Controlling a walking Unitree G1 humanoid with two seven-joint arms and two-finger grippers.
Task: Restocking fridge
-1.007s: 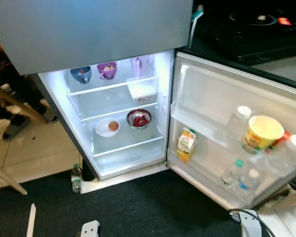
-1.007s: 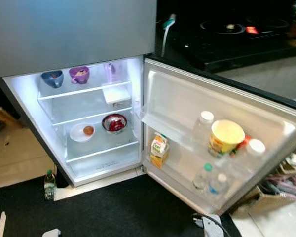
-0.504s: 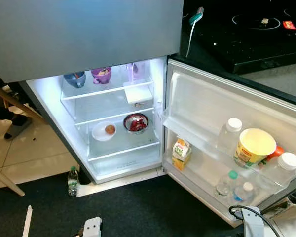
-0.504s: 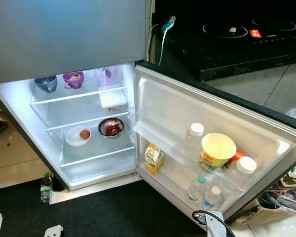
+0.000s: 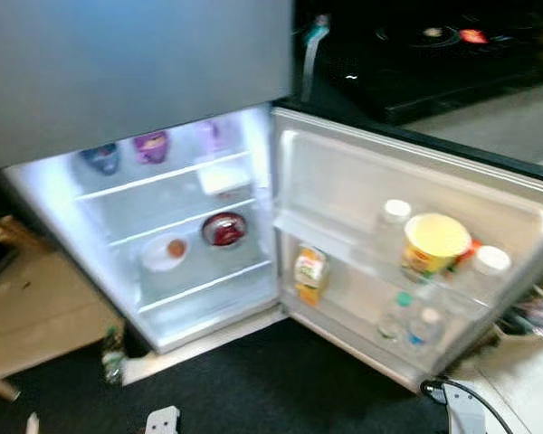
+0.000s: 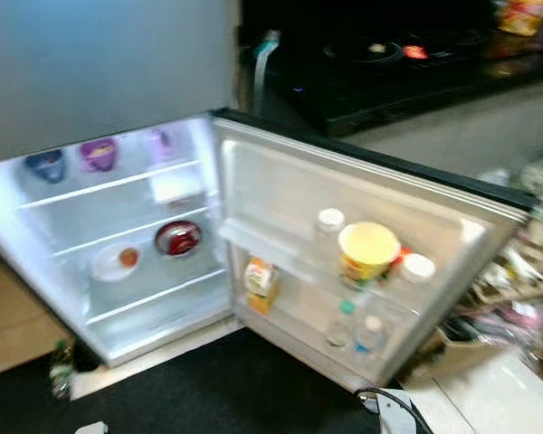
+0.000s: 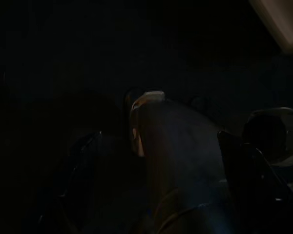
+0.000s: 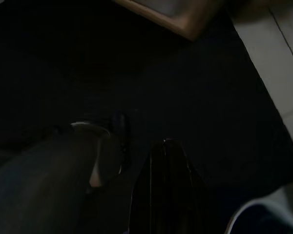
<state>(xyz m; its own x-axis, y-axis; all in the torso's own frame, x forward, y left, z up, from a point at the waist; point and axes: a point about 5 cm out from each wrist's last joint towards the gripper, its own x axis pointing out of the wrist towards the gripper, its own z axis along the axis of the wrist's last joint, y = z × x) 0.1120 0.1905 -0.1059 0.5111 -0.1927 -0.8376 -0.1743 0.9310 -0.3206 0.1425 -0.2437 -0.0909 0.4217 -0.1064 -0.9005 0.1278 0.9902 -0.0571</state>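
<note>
White light showed you the fridge (image 5: 176,212) open and part-stocked, its door (image 5: 407,271) holding a yellow tub (image 5: 434,242), restocking seemingly unfinished; both arms hung idle, finger positions impossible to tell.

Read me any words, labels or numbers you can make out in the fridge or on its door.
None can be read; the head views are blurred.
Juice carton on the door shelf: print too blurred.
Yellow tub: label too blurred.
Water bottles in the door: labels too small.
White box on the shelf: marks unreadable.
</note>
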